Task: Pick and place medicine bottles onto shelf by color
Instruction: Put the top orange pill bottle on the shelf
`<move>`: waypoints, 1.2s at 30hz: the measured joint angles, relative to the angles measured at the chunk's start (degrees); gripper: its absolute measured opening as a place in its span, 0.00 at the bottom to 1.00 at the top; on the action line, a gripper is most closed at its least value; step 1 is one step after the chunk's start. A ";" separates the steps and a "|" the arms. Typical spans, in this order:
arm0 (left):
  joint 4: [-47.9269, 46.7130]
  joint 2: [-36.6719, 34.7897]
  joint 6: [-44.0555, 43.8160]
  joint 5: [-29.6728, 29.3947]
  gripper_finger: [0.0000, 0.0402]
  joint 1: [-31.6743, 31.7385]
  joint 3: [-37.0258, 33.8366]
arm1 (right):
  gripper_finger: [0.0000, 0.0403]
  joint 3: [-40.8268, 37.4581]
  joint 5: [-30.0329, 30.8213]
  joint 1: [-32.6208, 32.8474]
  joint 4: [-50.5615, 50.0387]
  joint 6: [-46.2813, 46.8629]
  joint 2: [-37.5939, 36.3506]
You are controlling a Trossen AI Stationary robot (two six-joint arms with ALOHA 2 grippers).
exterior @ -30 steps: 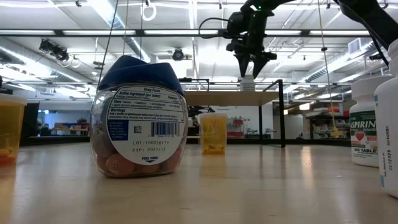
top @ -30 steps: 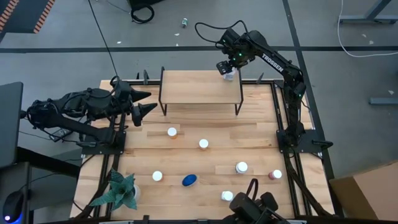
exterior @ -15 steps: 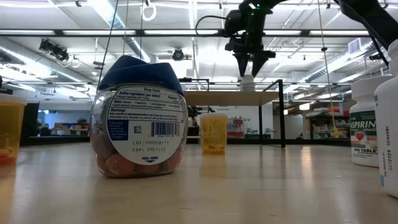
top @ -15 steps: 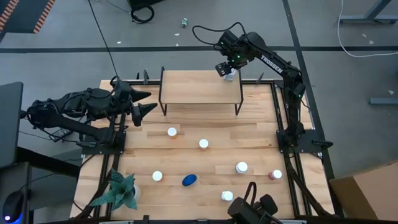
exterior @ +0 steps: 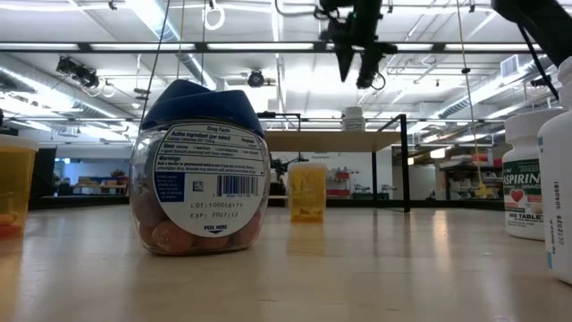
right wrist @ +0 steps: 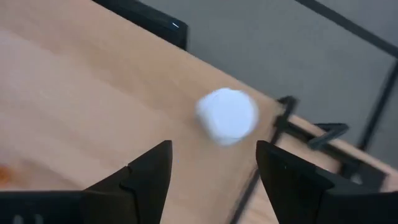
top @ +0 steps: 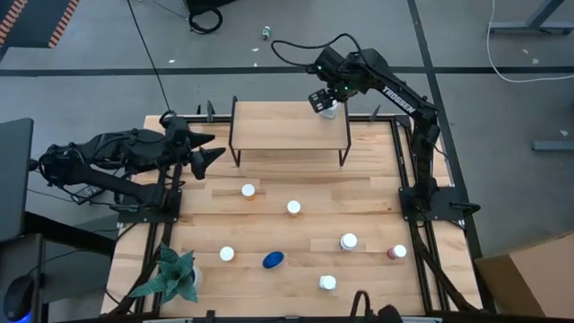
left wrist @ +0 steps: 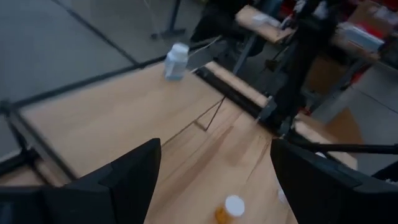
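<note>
A white medicine bottle point(top: 330, 109) stands upright by its base on the far right corner of the shelf's wooden top point(top: 287, 126); it also shows in the low view point(exterior: 354, 118) and the right wrist view point(right wrist: 227, 115). My right gripper point(exterior: 358, 70) hangs open above it, clear of its cap. My left gripper point(top: 204, 149) waits open at the table's left side, beside the shelf. Several bottles stand on the table: orange ones point(top: 248, 190) point(top: 293, 207), a blue-lidded one point(top: 273, 260), a dark red one point(top: 397, 252), and white ones point(top: 348, 241) point(top: 327, 283).
A green plant point(top: 170, 274) stands at the table's near left corner. Another white-capped bottle point(top: 227, 254) stands near it. The shelf's thin black legs point(top: 235, 144) stand on the table's far part. Bare shelf board lies to the left of the white bottle.
My right gripper has risen at a slant from the white bottle's cap, just clear of it. The bottle stays standing on the shelf's far right corner.
</note>
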 joint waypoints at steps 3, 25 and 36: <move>-3.76 0.02 -1.68 0.21 0.77 0.00 -0.02 | 0.60 -0.24 -0.92 3.66 -0.23 3.32 -0.74; -19.99 10.00 1.90 12.25 0.77 1.46 -0.09 | 0.59 -3.12 2.96 37.07 0.14 29.15 -0.39; -14.63 23.54 3.56 15.48 0.77 4.10 -0.09 | 0.59 -6.97 4.39 45.56 -0.11 31.01 -0.18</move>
